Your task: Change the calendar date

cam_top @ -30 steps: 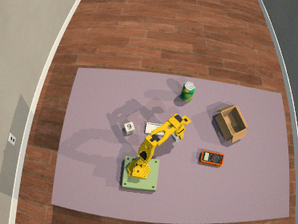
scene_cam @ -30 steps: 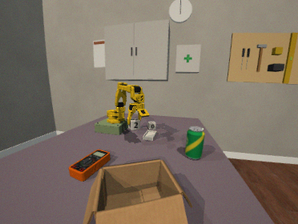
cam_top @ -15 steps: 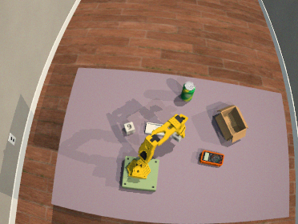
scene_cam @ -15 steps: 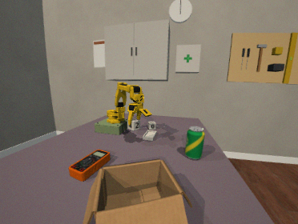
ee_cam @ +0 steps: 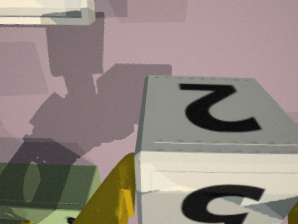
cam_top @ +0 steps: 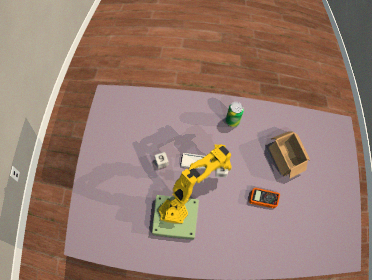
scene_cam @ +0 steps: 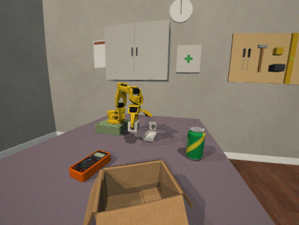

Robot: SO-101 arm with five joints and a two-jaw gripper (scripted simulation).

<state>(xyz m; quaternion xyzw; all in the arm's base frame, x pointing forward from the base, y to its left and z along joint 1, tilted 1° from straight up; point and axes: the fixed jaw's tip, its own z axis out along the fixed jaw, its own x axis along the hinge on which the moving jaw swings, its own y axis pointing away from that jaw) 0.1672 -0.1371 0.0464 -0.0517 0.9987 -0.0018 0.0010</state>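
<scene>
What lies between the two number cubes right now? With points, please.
The white tray [cam_top: 190, 160] [scene_cam: 150, 136] [ee_cam: 45, 12] lies between them, one end hidden under the arm [cam_top: 182, 189] [scene_cam: 121, 96], as the top view shows.

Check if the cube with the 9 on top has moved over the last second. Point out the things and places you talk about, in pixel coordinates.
No. In the top view, the cube [cam_top: 160, 160] [scene_cam: 152, 126] shows no visible shift against the green base plate [cam_top: 175, 233] [scene_cam: 105, 129].
</scene>
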